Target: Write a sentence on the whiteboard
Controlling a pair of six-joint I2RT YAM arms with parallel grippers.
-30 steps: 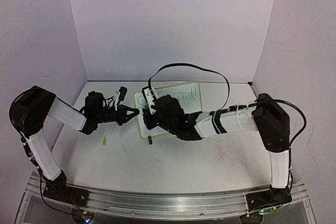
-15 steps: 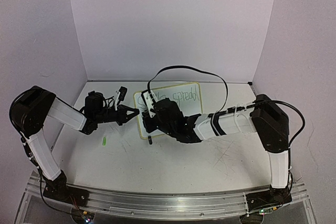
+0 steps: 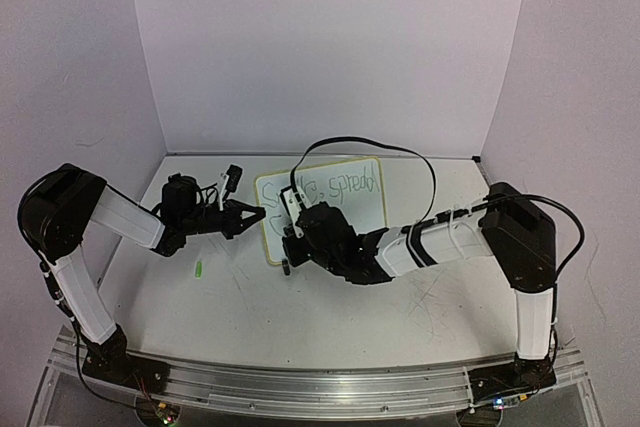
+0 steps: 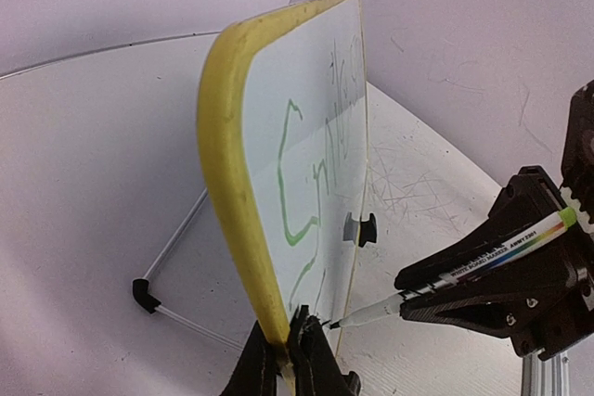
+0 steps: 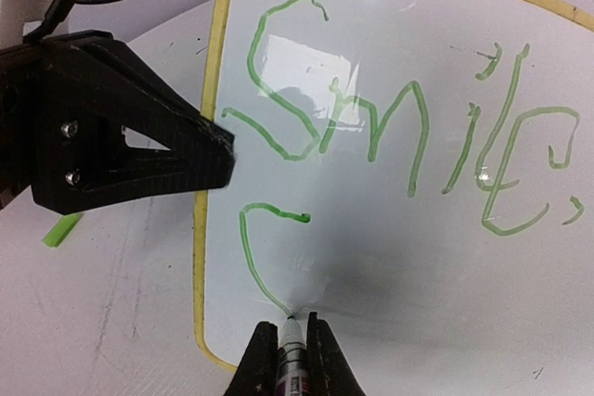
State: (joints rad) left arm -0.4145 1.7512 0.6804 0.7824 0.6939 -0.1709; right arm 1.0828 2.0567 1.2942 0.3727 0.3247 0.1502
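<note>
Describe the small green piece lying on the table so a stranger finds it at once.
On the white table, find the upright whiteboard whose left edge the left gripper clamps. The green piece lies flat just nearer than that gripper, left of the board. It alone is loose and bright green; the other green is writing on the board.

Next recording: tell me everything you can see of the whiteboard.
The whiteboard is a small glossy white rectangle with rounded corners and a thin yellow frame. It stands leaning back at the far middle of the table, on a black foot with a wire leg behind. Its green handwriting reads "Smile, spread", with a second line barely begun. The left gripper is shut on its left edge, and the marker in the right gripper touches its lower left.
</note>
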